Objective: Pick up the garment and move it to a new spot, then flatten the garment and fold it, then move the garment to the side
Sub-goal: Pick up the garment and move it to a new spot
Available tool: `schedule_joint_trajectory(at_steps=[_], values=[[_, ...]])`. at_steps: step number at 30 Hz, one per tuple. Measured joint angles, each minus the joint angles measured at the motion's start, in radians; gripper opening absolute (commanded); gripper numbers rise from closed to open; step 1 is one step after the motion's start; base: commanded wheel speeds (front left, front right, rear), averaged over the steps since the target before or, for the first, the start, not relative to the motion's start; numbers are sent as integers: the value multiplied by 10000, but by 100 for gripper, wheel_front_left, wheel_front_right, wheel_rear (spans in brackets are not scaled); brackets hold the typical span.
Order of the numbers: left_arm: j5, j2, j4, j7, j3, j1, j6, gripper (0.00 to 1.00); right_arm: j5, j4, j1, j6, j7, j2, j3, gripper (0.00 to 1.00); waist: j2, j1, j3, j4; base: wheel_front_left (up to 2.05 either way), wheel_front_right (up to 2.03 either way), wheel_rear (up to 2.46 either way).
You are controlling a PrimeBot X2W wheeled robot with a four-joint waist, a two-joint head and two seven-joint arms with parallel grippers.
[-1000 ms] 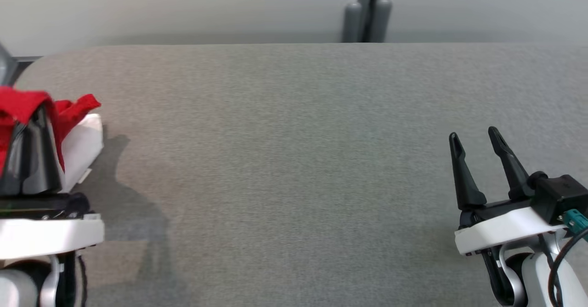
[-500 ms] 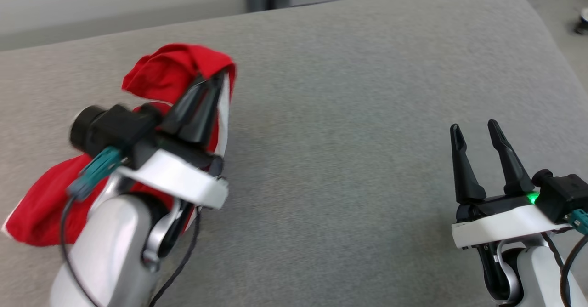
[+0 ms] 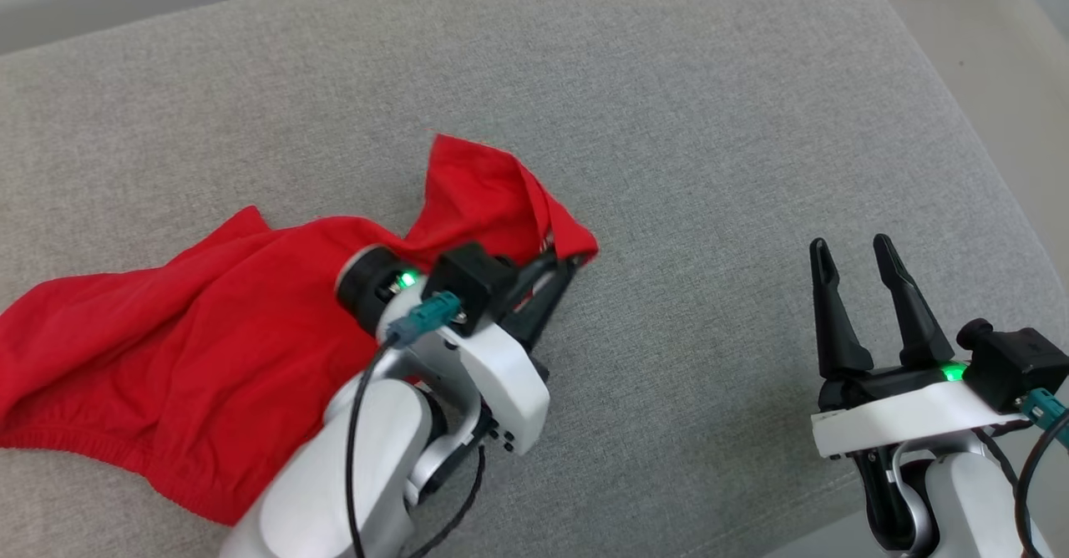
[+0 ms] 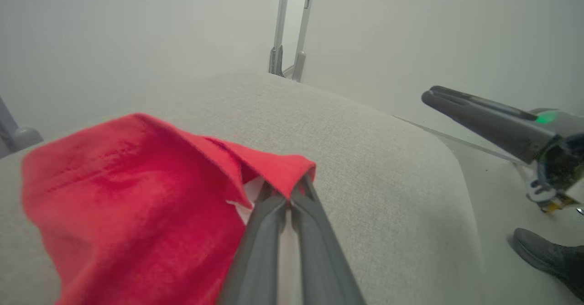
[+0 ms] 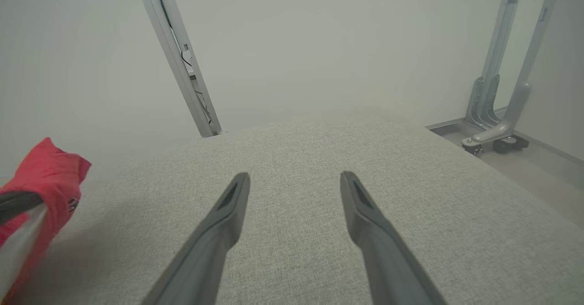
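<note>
A red garment (image 3: 184, 324) lies crumpled across the left half of the grey table (image 3: 668, 124), with an elastic hem toward the near left. My left gripper (image 3: 572, 261) is shut on the garment's right corner, which drapes over the fingertips in the left wrist view (image 4: 273, 172). Off to the right, near the table's front edge, my right gripper (image 3: 848, 251) stands open over bare cloth, its fingers (image 5: 232, 204) spread wide with nothing between them. The garment's pinched corner (image 5: 45, 177) shows at the left edge of the right wrist view.
The table's rounded right corner (image 3: 919, 57) falls off to a pale floor. Grey metal frame legs (image 5: 497, 113) stand on the floor beyond the table, and another upright (image 4: 292, 31) rises at the far edge. A dark shoe (image 4: 547, 255) rests on the floor at the right.
The camera has swung right and down. My left gripper has carried the red garment rightward, and most of the cloth now lies spread on the table. The right gripper has stayed open.
</note>
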Motion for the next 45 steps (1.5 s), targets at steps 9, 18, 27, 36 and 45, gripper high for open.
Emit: schedule_joint_trajectory(at_steps=[9,18,27,36,45], values=[[-253,-207,899,-769,-424,16,-100,100,-217,176,-201,0,-71,2,-173,100,0,0,-127,414,0,0,0],[-543,-134,913,-2234,380,510,562,100,-786,155,-110,0,21,2,-512,100,0,0,-874,1346,0,0,0],[-1208,819,899,-2978,2249,1333,1557,100,-1210,-182,267,0,550,12,-633,100,0,0,-1691,2455,0,0,0],[-1641,1659,472,-3200,3866,2734,2282,100,-1461,-535,679,0,1003,17,-786,100,0,0,-2319,3160,0,0,0],[-1659,2057,-303,-3225,4217,4147,2569,100,-1626,-752,1133,0,1342,13,-790,100,0,0,-2863,3371,0,0,0]])
